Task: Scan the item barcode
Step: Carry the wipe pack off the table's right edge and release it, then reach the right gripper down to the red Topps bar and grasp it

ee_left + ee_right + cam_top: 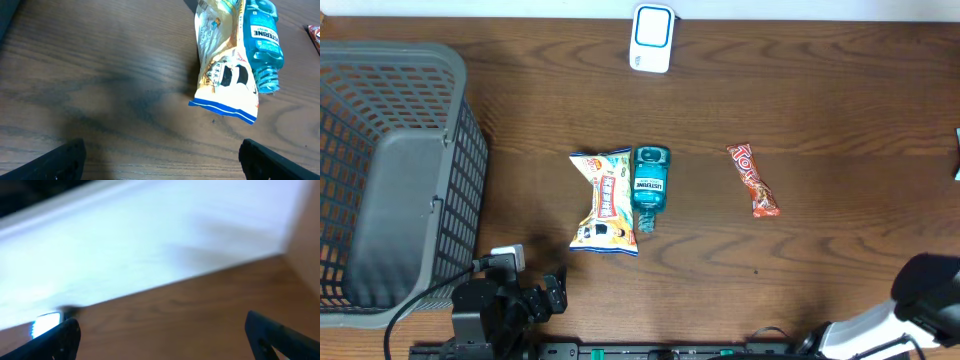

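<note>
Three items lie mid-table: a yellow and white snack bag [603, 201], a teal mouthwash bottle [650, 180] touching its right side, and a red candy bar [753, 180] further right. The white and blue barcode scanner [651, 38] stands at the far edge. My left gripper [162, 165] is open over bare wood, with the snack bag [223, 65] and bottle [262, 42] ahead to its right. My right gripper [165, 340] is open and empty over the table, facing the white wall. A blurred white and blue shape that may be the scanner [45, 324] sits at its left.
A large grey mesh basket [390, 170] fills the left side of the table. The left arm [510, 300] sits at the near edge by the basket's corner. The right arm [920, 310] is at the near right corner.
</note>
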